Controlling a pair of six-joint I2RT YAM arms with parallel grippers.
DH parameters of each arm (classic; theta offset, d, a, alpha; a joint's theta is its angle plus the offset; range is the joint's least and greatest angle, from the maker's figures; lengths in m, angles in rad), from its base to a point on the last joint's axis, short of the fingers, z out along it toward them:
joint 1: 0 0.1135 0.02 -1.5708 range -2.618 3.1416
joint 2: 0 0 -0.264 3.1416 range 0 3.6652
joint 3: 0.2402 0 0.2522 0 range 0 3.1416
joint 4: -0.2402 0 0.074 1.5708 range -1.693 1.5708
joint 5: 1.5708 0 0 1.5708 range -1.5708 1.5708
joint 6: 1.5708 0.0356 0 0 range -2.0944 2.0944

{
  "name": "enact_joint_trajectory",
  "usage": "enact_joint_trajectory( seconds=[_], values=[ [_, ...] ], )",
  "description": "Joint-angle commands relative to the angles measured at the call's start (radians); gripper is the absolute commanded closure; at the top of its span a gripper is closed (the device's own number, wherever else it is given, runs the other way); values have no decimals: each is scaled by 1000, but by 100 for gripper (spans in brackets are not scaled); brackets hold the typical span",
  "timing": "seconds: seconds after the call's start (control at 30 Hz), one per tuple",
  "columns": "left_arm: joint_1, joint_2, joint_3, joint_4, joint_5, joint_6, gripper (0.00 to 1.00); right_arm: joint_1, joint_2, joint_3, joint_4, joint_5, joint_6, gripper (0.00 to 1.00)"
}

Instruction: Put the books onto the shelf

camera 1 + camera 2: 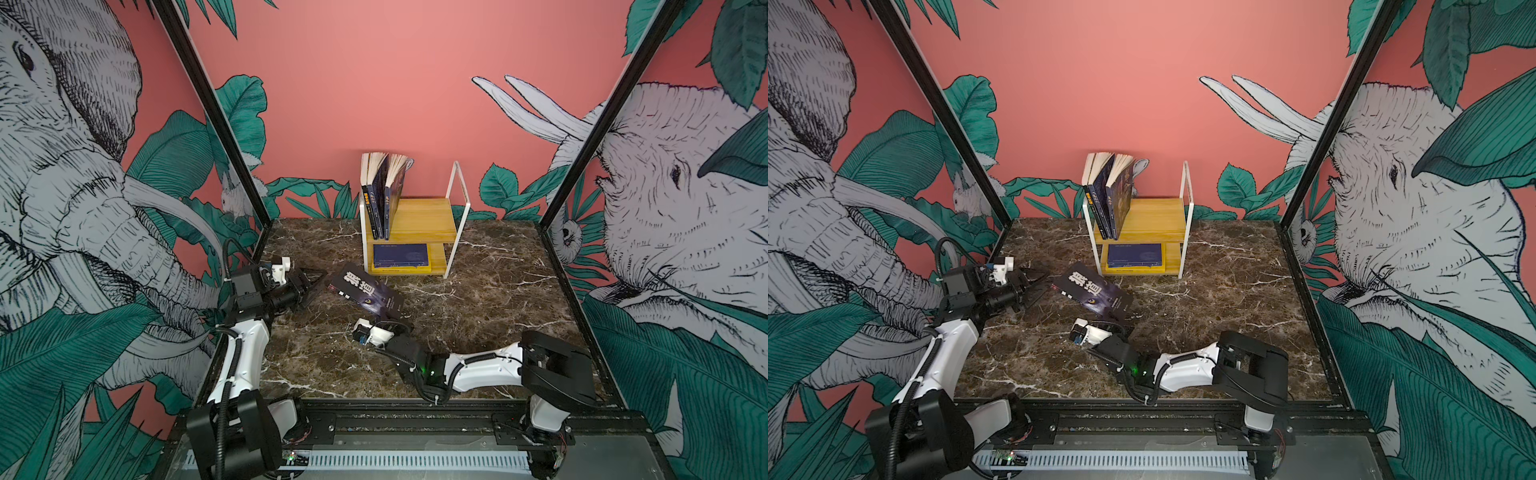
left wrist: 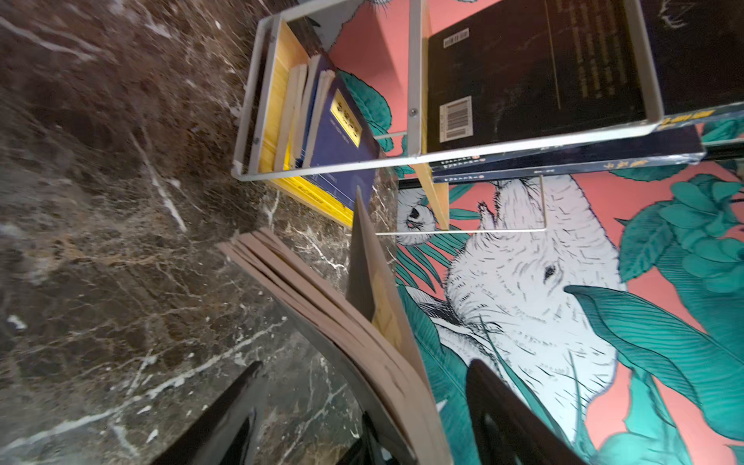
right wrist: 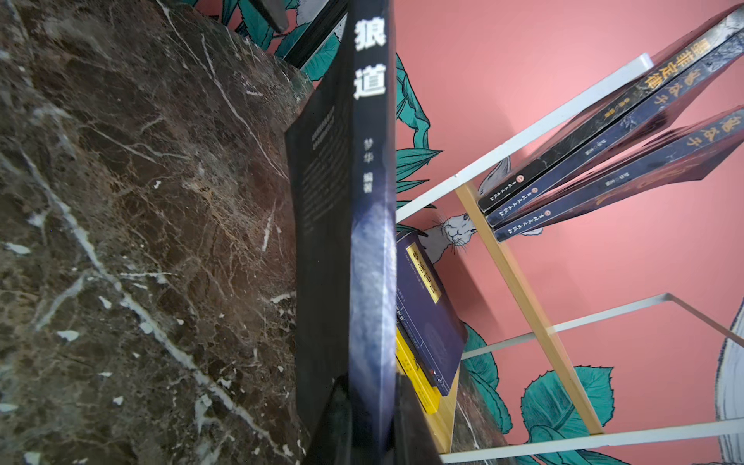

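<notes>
Okay, left fingers (image 2: 511, 410): spread wide apart, clamping nothing; the fanned page edge of the black wolf book (image 1: 365, 293) sits in the gap between them.
Right fingers (image 3: 410, 426): pressed together on that book's spine end, one finger on each cover. I've got it!
Black wolf book: stretched between my two sets of fingers, tilted, title cover facing up in both top views; whether any edge touches the tabletop (image 1: 478, 299) I cannot tell.
Shelf (image 1: 424, 216): straight beyond the book from my right fingers, well apart from both sets, standing at the back of the tabletop.
Upper tier: two purple-blue books (image 1: 395, 187) upright at the end nearer my left fingers, pages fanning open at the top; a dark book with a yellow-lettered spine (image 1: 365, 199) just beside them, against the frame.
Lower tier: a navy book (image 1: 400, 255) lying flat on top of a stack, with a yellow book (image 1: 399, 271) at the bottom.
</notes>
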Motion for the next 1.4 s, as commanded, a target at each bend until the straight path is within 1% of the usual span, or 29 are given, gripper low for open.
enact_joint_trajectory(
  seconds=[0.0,0.07,0.1,0.13,0.23,0.3,0.37,0.43,0.53,0.6,0.67,0.7,0.8,0.87,0.97,1.0,1.03,1.07,1.1,1.13,1.23,1.3,1.33,1.37],
  values=[
    [-3,3,-13,68,131,-74,17,2,-55,-6,217,34,-55,100],
    [-30,-2,-20,77,147,-77,10,1,-48,-9,225,29,-55,100],
    [-54,-2,-23,87,149,-79,1,3,-41,-7,235,32,-60,100],
    [-78,1,-20,89,151,-76,1,3,-35,-4,241,34,-58,100],
    [-109,17,6,48,160,-39,1,8,-39,0,240,9,-45,100],
    [-113,39,10,54,150,-38,1,13,-41,-6,239,-25,-49,100],
    [-113,70,24,54,145,-33,1,21,-42,-13,253,-35,-70,100],
    [-114,99,53,11,153,-10,1,29,-57,-35,284,-52,-92,100],
    [-113,118,62,4,157,10,1,32,-99,-97,303,-127,-105,100],
    [-113,128,53,40,159,-7,8,33,-120,-134,291,-174,-131,100],
    [-114,140,64,32,171,-8,16,35,-126,-152,243,-188,-153,100],
    [-114,142,70,18,178,2,19,36,-167,-159,214,-198,-157,100],
    [-138,133,59,2,170,45,29,36,-208,-176,157,-260,-172,100],
    [-169,127,50,3,166,60,34,38,-215,-166,125,-278,-180,100],
    [-185,114,62,-53,177,105,42,43,-213,-150,92,-293,-203,100],
    [-185,110,59,-53,174,109,47,44,-211,-151,88,-305,-215,100],
    [-185,108,55,-45,168,113,55,46,-203,-149,80,-307,-231,100],
    [-185,108,53,-35,165,113,64,46,-190,-145,77,-293,-245,100],
    [-184,112,55,-28,163,113,75,47,-176,-141,81,-268,-265,100],
    [-186,117,67,-42,164,117,84,49,-161,-139,98,-242,-284,100],
    [-185,120,87,-81,173,137,95,56,-142,-134,126,-187,-303,100],
    [-185,111,72,-55,155,125,99,58,-142,-134,133,-168,-311,100],
    [-186,109,61,-32,150,110,100,62,-105,-127,147,-142,-321,100],
    [-185,108,61,-22,148,102,100,68,-91,-119,167,-114,-333,97]
  ],
)
